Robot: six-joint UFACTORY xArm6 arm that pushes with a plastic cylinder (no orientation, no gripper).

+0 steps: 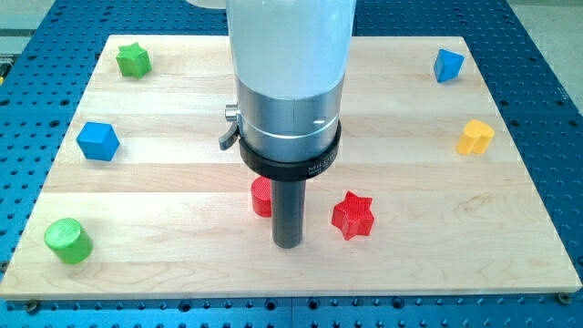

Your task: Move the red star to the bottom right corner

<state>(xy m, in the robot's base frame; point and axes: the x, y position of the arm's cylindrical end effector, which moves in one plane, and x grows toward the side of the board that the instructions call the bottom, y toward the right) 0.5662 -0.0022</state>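
The green cylinder (68, 240), a ribbed plastic block, stood nearest the camera at the board's lower-left corner. The board (437, 255) was pale wood in long planks, resting on a blue perforated metal table (547, 55).

The arm ended in a white housing and a brushed-metal collar with a black ring, from which the straight dark rod descended. No claw was fitted, so nothing was spread, pressed together or pinching; the rod held nothing. The tip (288, 244) met the board low in the middle. It stood between two red blocks: a red cylinder (261, 197), partly hidden behind the rod on the view's left, seemingly touching it, and the red star (352, 215), just beside the rod on the view's right, a narrow gap showing between them. The star lay well apart from the bottom-right corner.

Further off lay a blue cube-like block (97, 141) at the left edge, a green star (133, 60) at upper left, a second blue block (447, 65) at upper right, and a yellow block (475, 138), rounded and notched, at the right.
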